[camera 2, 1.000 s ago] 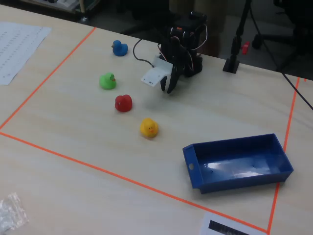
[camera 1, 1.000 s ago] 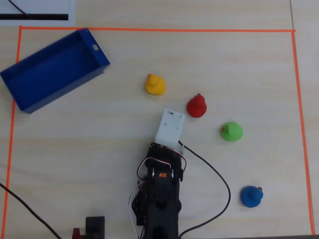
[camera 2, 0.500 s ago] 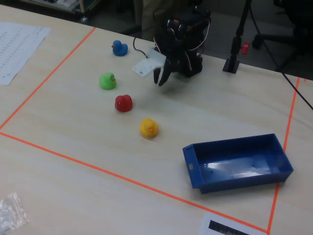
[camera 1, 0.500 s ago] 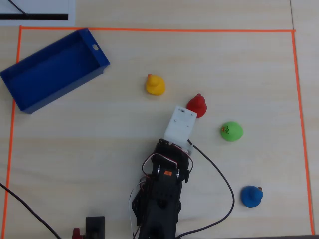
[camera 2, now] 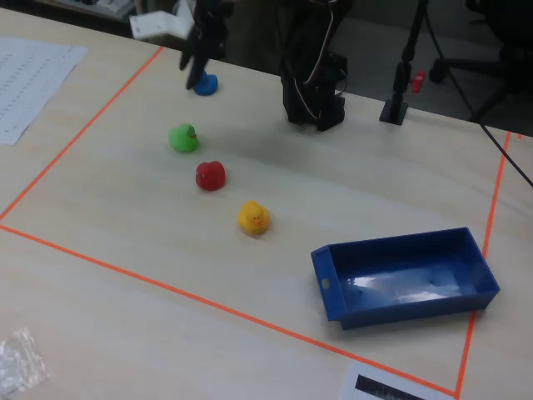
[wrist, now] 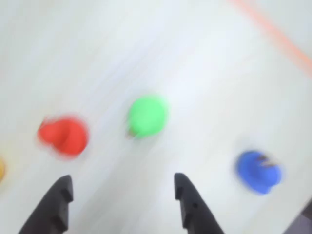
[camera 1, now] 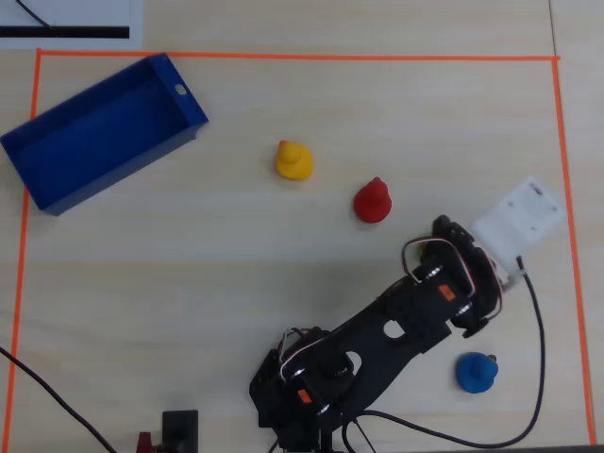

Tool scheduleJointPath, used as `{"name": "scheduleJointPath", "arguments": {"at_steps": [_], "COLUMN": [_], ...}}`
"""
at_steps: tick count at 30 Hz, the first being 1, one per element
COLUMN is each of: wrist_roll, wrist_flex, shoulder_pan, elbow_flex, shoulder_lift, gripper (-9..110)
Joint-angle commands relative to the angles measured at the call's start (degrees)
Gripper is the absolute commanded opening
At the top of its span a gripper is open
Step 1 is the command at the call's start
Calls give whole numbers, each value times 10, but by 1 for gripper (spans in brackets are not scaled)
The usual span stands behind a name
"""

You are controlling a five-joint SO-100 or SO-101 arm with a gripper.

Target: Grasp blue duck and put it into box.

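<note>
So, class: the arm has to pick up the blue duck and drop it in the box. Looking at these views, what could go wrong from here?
1. In the wrist view the open gripper lines up with the green duck, while the blue duck sits off to the right, so it may grab the wrong one.
2. The box lies at the far corner in the overhead view; the carry passes near the red duck and yellow duck, which could be knocked.

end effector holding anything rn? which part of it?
Nothing held. In the wrist view the end effector is open with bare table between its fingers; the blue duck sits apart to the right, the green duck ahead.
</note>
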Motion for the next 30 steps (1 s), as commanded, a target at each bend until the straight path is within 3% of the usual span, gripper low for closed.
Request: {"name": "scheduleJointPath", "arguments": {"at_steps": [1,14,20,30], "wrist_roll": [-44,-187,-271,-331], "wrist_flex": [-79,-195,-374,-388], "shoulder_pan": [78,233,281,320], "elbow_flex": [-36,58,186,242], "shoulder_lift": [-33,-78,-85,-83], "gripper": [30,31,32,32]}}
